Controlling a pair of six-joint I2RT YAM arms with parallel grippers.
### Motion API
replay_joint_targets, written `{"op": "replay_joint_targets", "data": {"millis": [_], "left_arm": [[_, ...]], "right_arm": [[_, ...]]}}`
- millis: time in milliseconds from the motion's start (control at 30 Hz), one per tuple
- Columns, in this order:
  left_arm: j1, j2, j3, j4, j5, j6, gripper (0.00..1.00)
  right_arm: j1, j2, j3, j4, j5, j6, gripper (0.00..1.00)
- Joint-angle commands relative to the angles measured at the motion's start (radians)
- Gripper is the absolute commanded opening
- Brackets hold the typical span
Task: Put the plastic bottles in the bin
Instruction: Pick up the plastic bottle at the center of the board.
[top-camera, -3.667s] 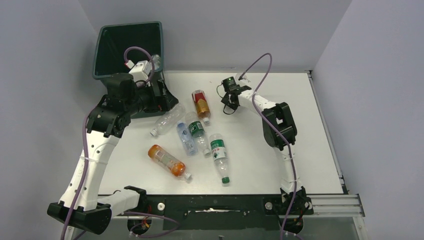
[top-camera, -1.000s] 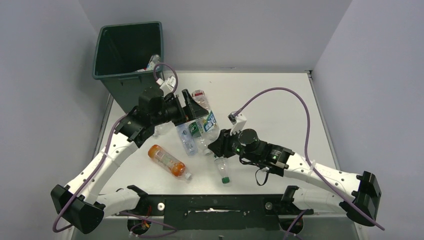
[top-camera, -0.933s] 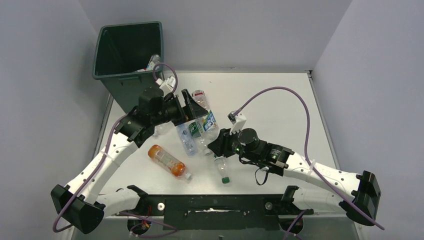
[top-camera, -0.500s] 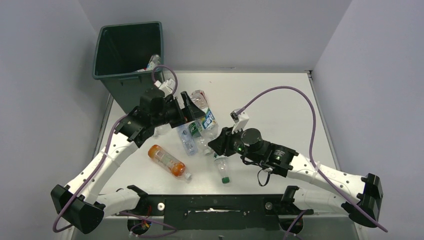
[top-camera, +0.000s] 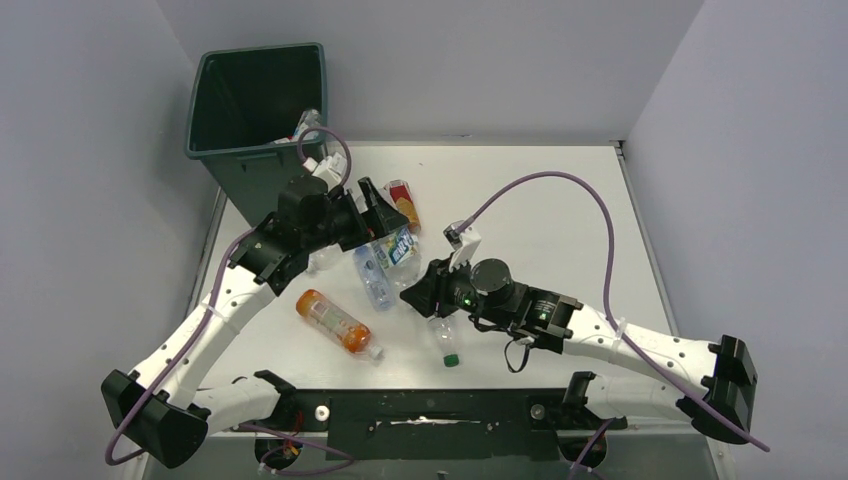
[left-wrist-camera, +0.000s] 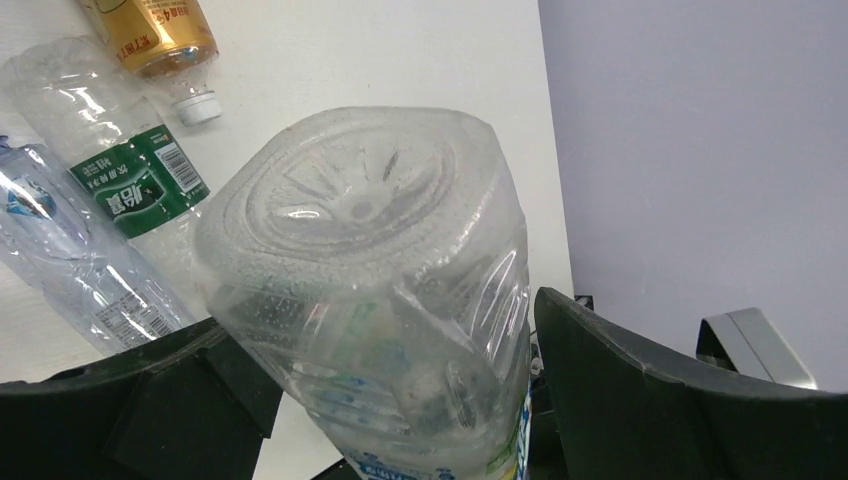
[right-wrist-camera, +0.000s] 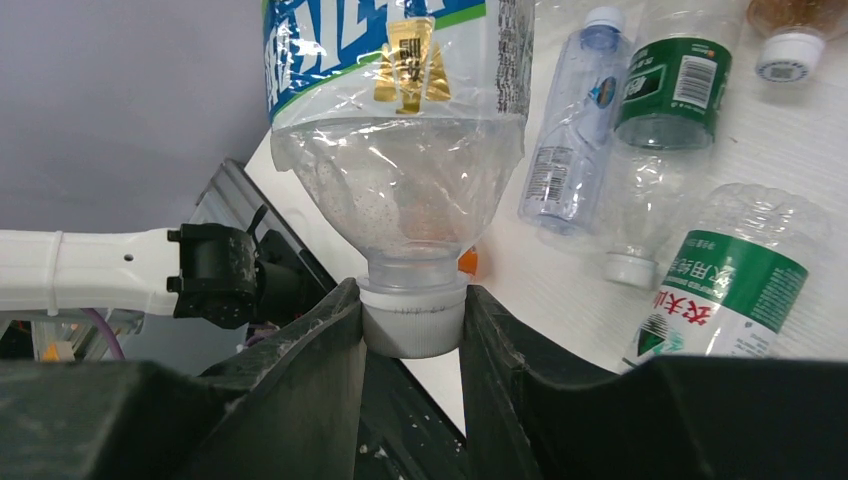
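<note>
A clear bottle with a blue label (top-camera: 400, 247) is held in the air between both arms. My left gripper (top-camera: 383, 212) is shut on its base, which fills the left wrist view (left-wrist-camera: 370, 230). My right gripper (top-camera: 418, 292) is shut on its white cap (right-wrist-camera: 412, 325). On the table lie a red-and-gold bottle (top-camera: 404, 196), a clear bottle with a bluish cap (top-camera: 372, 282), a green-labelled bottle (right-wrist-camera: 675, 85), another with a green cap (top-camera: 446, 340), and an orange bottle (top-camera: 335, 320). The dark green bin (top-camera: 240, 152) stands at the far left with bottles inside (top-camera: 308, 124).
The left arm lies over the table between the bin and the bottles and hides part of a clear bottle beneath it. The right arm reaches in low from the right. Grey walls close the table on the left, back and right.
Earlier the left gripper was over the bin and the right gripper far back. In the last second both grippers, with the blue-labelled bottle between them, have shifted slightly left.
</note>
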Motion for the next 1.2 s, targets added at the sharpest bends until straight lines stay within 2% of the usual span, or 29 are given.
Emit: {"op": "replay_joint_targets", "data": {"millis": [0, 100, 200, 367, 500, 533, 700, 733, 800, 967, 1167], "left_arm": [[-0.006, -0.032, 0.015, 0.08, -0.016, -0.011, 0.87], [-0.007, -0.035, 0.009, 0.087, -0.011, -0.016, 0.85], [-0.006, -0.034, 0.003, 0.087, -0.007, -0.017, 0.76], [-0.007, -0.032, -0.006, 0.085, -0.002, -0.011, 0.5], [-0.007, -0.027, -0.003, 0.083, -0.005, -0.01, 0.48], [-0.007, -0.027, 0.0, 0.083, -0.008, -0.009, 0.48], [-0.005, -0.018, 0.027, 0.062, -0.017, 0.013, 0.48], [-0.004, -0.013, 0.037, 0.054, -0.02, 0.021, 0.48], [0.0, 0.005, 0.071, 0.036, -0.023, 0.04, 0.48], [0.028, 0.053, 0.157, -0.01, -0.017, 0.095, 0.48], [0.125, 0.108, 0.272, -0.069, 0.045, 0.152, 0.49]], "right_arm": [[0.032, 0.022, 0.053, 0.128, -0.01, -0.003, 0.14], [0.041, 0.035, 0.054, 0.139, -0.004, 0.0, 0.14], [0.043, 0.041, 0.055, 0.143, -0.004, 0.002, 0.14], [0.043, 0.046, 0.065, 0.135, -0.005, 0.0, 0.14], [0.043, 0.049, 0.067, 0.129, -0.006, 0.002, 0.25], [0.043, 0.05, 0.067, 0.126, -0.006, 0.002, 0.3], [0.045, 0.043, 0.079, 0.089, 0.007, 0.011, 0.83], [0.046, 0.039, 0.08, 0.078, 0.014, 0.016, 0.91], [0.052, 0.025, 0.077, 0.058, 0.028, 0.022, 0.99], [0.073, 0.002, 0.057, 0.031, 0.038, 0.038, 0.98], [0.119, -0.02, 0.034, 0.028, 0.052, 0.048, 0.98]]}}
